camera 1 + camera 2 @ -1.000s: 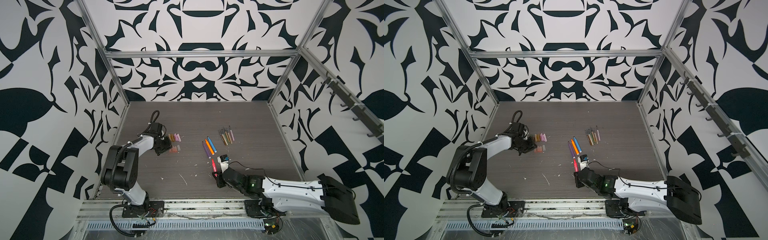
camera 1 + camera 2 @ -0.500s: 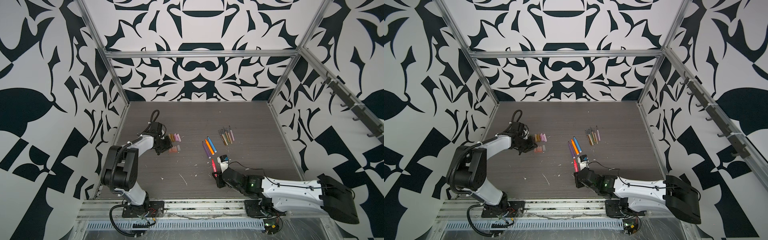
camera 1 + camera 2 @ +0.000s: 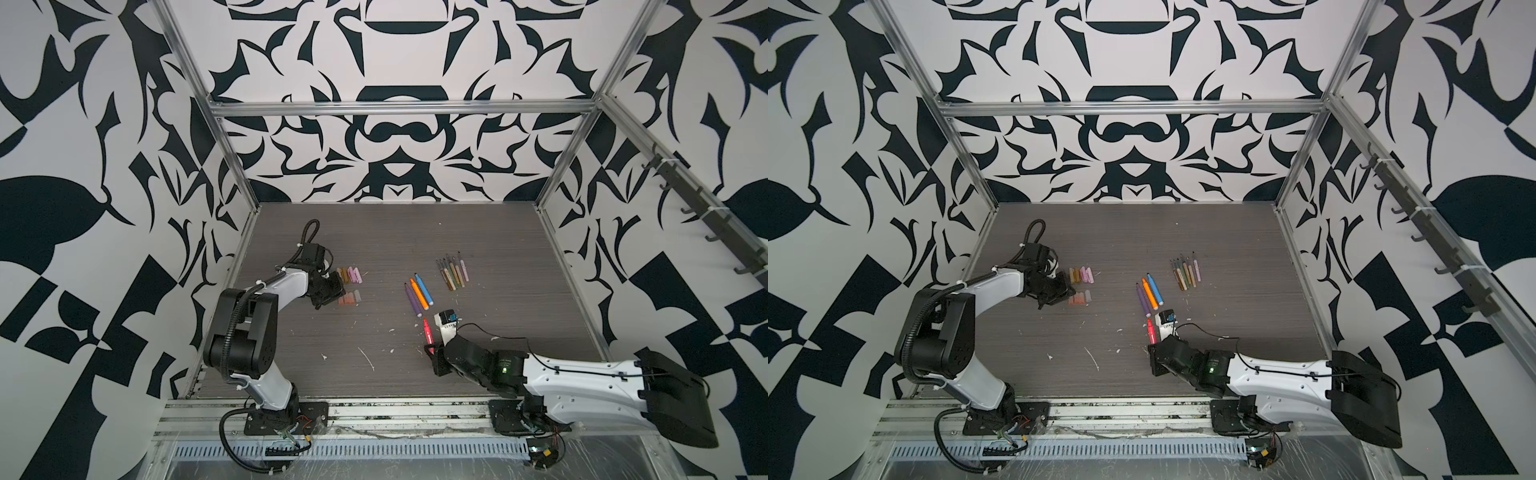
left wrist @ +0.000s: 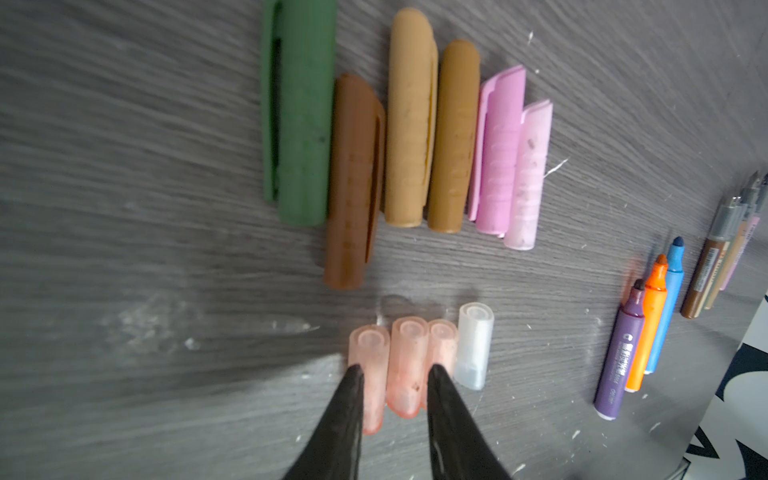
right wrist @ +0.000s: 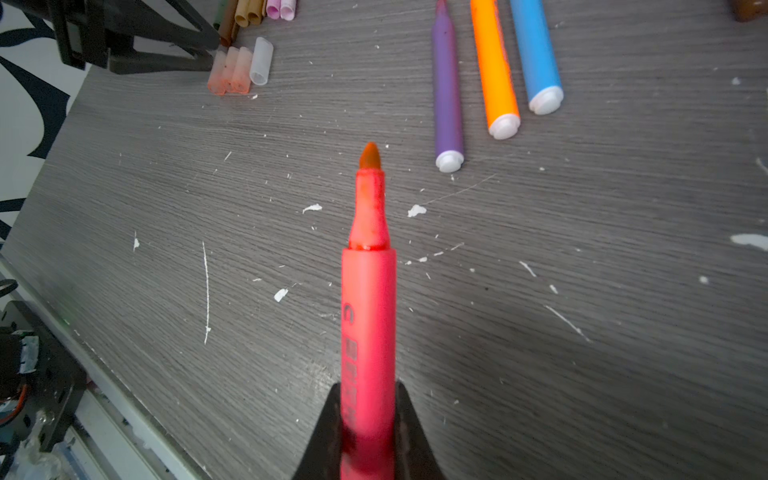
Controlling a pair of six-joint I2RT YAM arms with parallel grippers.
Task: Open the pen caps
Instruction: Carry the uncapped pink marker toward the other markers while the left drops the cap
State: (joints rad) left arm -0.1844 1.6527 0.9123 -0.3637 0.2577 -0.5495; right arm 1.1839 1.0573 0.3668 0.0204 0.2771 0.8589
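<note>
Holding uncapped pink pen (image 5: 368, 291) near bench (image 3: 374, 232) front edge: right gripper (image 5: 368, 390). Straddling pale cap (image 4: 409, 353) toward left edge, jaws narrow, grip undeterminable: left gripper (image 4: 392, 374).

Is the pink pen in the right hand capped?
No, the pink pen in the right hand shows a bare felt tip.

Back strip of the table (image 3: 374, 232) lies wide open. A clear lane runs between the pen caps (image 3: 349, 286) and the bright markers (image 3: 417, 293) (just white flecks (image 3: 368, 359) nearer the front). Front centre, the held pink marker (image 3: 428, 332) juts in; thin pens (image 3: 453, 272) crowd the right.
</note>
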